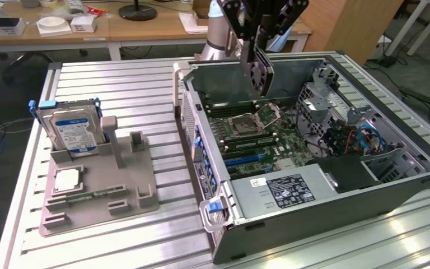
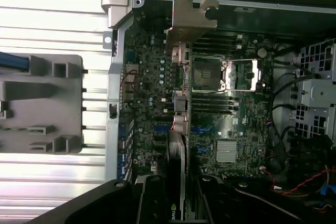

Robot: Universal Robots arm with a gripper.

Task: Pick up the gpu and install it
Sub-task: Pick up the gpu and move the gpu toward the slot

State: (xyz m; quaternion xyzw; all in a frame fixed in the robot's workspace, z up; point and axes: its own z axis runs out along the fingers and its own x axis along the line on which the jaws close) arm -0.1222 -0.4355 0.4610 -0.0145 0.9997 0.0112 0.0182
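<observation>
The gpu [image 1: 261, 74], a thin dark card, hangs on edge over the back of the open computer case [image 1: 304, 216], above the motherboard [image 1: 263, 137]. My gripper [image 1: 258, 51] is shut on its upper part. In the wrist view I see the gpu [image 2: 177, 145] edge-on between my dark fingers [image 2: 149, 203], its silvery end bracket [image 2: 191, 18] pointing toward the case's rear wall. The card is apart from the board, over the area beside the processor socket [image 2: 207, 74].
A grey parts holder [image 1: 99, 188] lies at the exterior view's left on the slatted metal table [image 1: 118, 84]. It carries a silver hard drive with a blue label [image 1: 71, 131], a processor chip [image 1: 66, 179] and a green memory stick [image 1: 88, 196]. Cables and drive bays [image 1: 349, 131] crowd the case's right side.
</observation>
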